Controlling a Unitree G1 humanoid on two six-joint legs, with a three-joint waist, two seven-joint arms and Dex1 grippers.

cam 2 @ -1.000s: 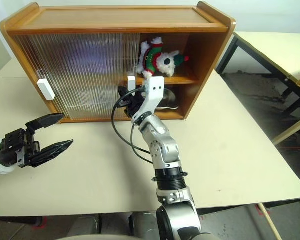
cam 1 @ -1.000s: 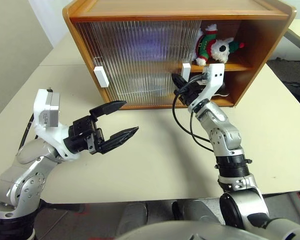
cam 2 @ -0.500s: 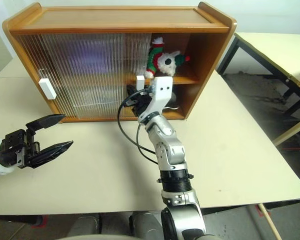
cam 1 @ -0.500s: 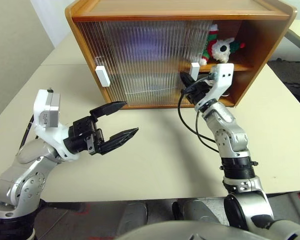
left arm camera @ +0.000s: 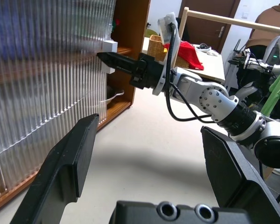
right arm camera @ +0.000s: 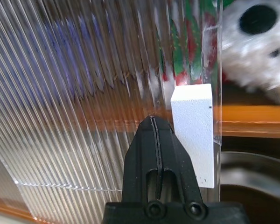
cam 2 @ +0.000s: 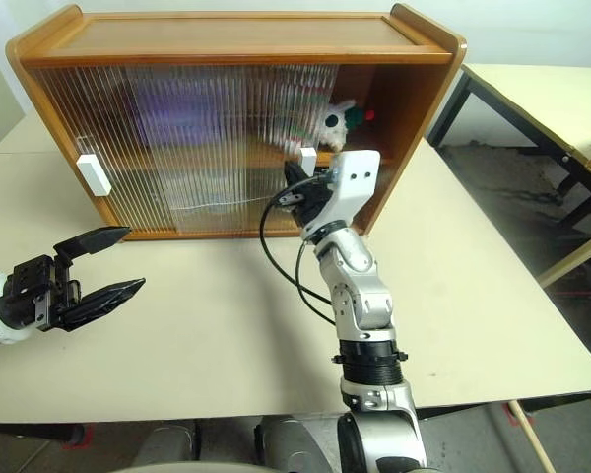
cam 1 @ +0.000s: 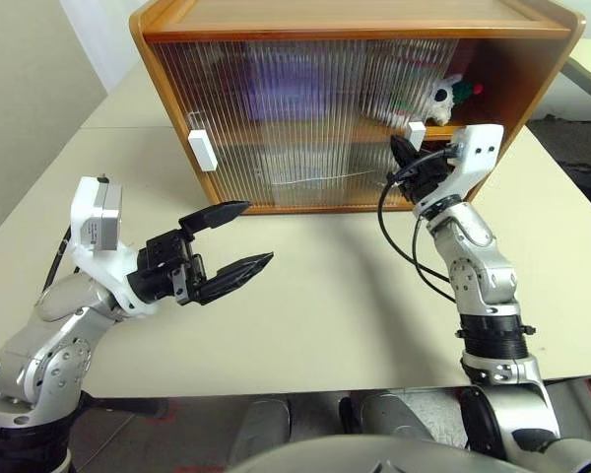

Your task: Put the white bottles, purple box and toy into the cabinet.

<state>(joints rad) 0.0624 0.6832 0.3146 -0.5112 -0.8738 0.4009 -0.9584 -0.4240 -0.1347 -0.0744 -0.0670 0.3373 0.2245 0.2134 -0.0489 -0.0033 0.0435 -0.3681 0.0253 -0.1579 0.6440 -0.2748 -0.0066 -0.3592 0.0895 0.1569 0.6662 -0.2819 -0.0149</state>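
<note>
This looks like a robotics lab or test room set up with home furniture. Plain cream tabletops point(cam 2: 492, 286) stand pushed together on a grey floor point(cam 2: 517, 177), with bare pale walls point(cam 1: 25, 89) behind. At about two o'clock in the left wrist view, a second robot arm point(left arm camera: 261, 70), a seated person point(left arm camera: 275, 21) and a dark door point(left arm camera: 210, 23) appear.

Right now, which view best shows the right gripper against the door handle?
The right wrist view: the shut right gripper sits beside the white handle. The left wrist view shows it side-on; the head views show it small.
</note>
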